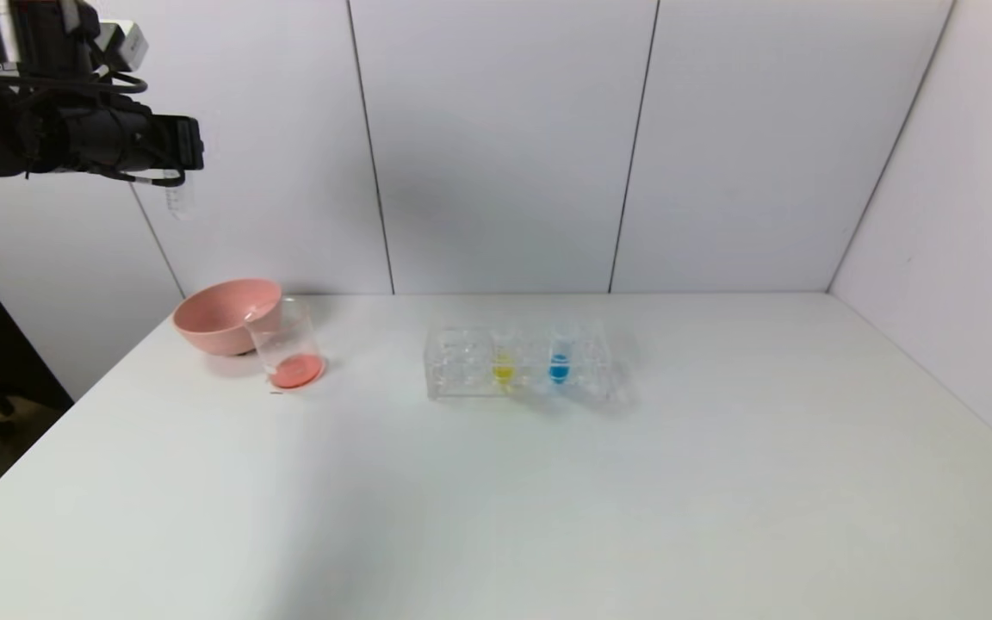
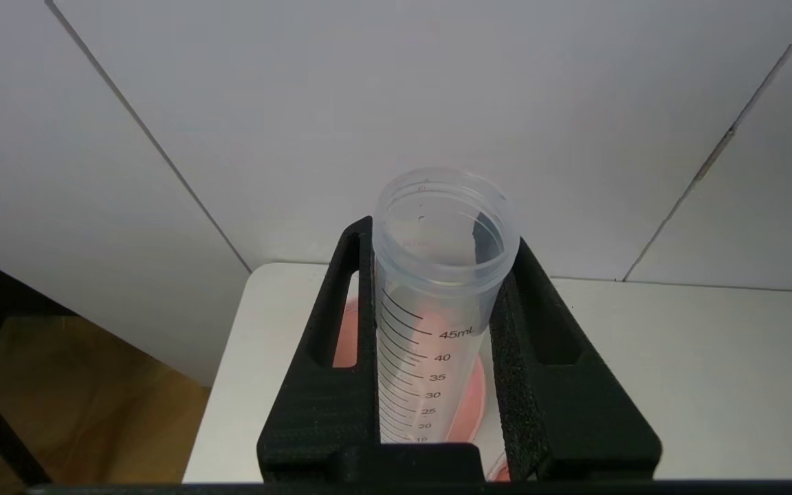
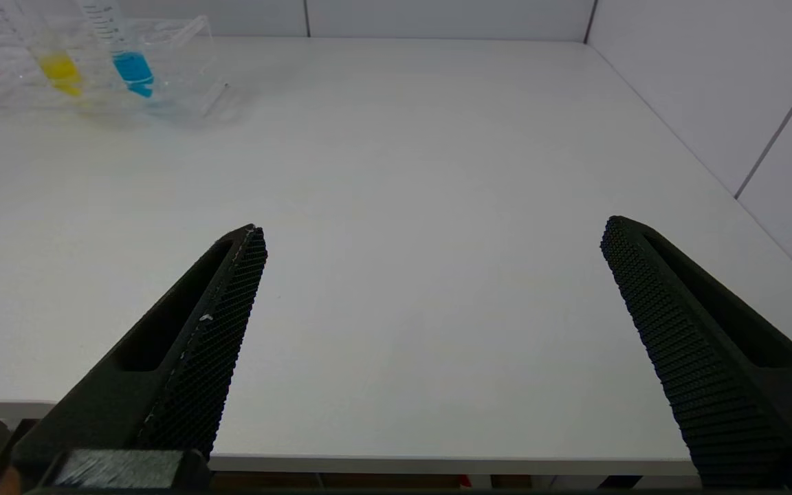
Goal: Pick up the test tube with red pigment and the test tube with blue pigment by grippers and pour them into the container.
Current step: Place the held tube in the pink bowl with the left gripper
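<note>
My left gripper (image 1: 188, 159) is raised high over the table's far left, above the pink bowl, and is shut on a clear graduated test tube (image 2: 430, 330). No liquid shows in that tube, which also shows in the head view (image 1: 179, 196). The glass beaker (image 1: 288, 344) stands beside the bowl with red liquid in its bottom. The test tube with blue pigment (image 1: 559, 360) stands in the clear rack (image 1: 461, 366) and also shows in the right wrist view (image 3: 131, 69). My right gripper (image 3: 434, 227) is open and empty over the table's front edge.
A pink bowl (image 1: 225, 314) touches the beaker at the far left. A tube with yellow liquid (image 1: 503, 366) stands in the rack left of the blue one. White walls close the back and right sides.
</note>
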{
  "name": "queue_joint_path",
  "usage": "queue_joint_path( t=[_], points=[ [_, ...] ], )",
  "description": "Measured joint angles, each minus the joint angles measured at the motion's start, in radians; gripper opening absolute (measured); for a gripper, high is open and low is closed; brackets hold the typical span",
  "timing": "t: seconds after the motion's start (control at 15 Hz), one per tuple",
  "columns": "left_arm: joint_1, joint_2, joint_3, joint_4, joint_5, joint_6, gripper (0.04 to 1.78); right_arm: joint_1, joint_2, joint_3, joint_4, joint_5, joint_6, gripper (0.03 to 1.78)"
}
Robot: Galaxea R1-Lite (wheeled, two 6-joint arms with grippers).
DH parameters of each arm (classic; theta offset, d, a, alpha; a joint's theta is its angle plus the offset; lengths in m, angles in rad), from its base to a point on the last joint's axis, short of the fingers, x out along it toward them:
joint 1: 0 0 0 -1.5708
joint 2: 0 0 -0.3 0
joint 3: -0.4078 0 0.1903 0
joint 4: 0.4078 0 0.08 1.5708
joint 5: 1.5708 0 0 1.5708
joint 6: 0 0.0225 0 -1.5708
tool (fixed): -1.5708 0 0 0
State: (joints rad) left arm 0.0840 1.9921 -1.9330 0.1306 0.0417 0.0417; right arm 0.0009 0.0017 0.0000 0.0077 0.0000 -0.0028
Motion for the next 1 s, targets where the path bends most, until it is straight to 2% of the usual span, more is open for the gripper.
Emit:
queue_joint_path(
  t=[0.13,0.47,1.0],
  points=[
    [0.013,0.021,0.050,-0.051,0.000,-0.003,0.48,0.000,0.000,0.000,0.000,0.000,0.000,1.77],
    [0.049,0.104,0.216,-0.338,-0.005,0.001,0.48,0.000,0.000,0.000,0.000,0.000,0.000,1.77],
    [0.103,0.227,0.266,-0.426,-0.022,0.007,0.48,0.001,0.000,0.000,0.000,0.000,0.000,1.77]
  ],
)
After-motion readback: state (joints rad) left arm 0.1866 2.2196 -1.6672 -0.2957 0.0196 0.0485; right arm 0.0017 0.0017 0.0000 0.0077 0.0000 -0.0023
